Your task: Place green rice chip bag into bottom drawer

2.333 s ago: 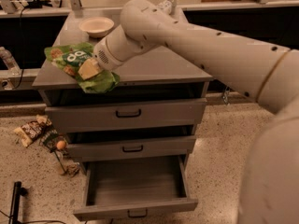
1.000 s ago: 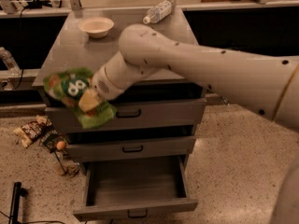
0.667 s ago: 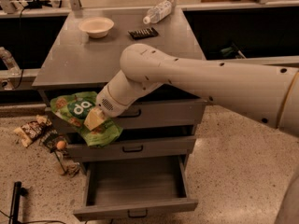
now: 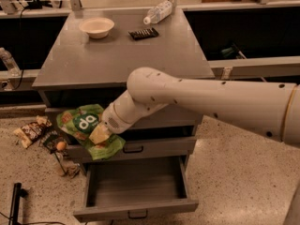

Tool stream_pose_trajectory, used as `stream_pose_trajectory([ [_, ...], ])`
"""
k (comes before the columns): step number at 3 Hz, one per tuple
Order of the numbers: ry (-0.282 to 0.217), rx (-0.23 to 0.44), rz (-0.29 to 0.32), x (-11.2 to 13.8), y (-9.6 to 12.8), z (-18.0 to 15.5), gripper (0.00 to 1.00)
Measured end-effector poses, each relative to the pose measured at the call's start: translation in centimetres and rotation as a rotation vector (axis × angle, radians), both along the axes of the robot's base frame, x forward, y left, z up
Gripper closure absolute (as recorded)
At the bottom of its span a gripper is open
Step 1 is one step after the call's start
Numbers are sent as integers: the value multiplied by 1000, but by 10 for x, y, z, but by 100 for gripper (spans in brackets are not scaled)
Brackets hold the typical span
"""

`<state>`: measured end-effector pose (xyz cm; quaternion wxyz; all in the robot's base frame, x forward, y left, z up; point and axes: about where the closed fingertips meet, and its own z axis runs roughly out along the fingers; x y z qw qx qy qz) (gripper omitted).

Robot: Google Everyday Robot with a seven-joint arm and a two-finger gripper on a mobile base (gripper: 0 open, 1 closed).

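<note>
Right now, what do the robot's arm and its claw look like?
The arm is a thick, smooth, off-white tube with rounded joints and small dark dots along its shell; no loose cables show. A pale wrist narrows toward the claw, which has a pale yellowish finger and sits at the green rice chip bag, before the middle drawer.

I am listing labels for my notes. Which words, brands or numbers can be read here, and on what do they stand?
"dp" (uncertain): white letters on the round logo of the green rice chip bag, which the gripper holds in front of the cabinet.
Plastic bottle label, dark bar, floor wrappers: too blurred to read.
</note>
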<state>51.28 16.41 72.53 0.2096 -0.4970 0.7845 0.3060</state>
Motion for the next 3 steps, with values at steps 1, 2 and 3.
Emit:
stream_pose_trajectory([
  [1,-32,-68,52,-14,-9,-78,100],
  [2,-32,-68,52,-14,-9,-78,100],
  [3,-37,-89,46,-17,-16,-110,100],
])
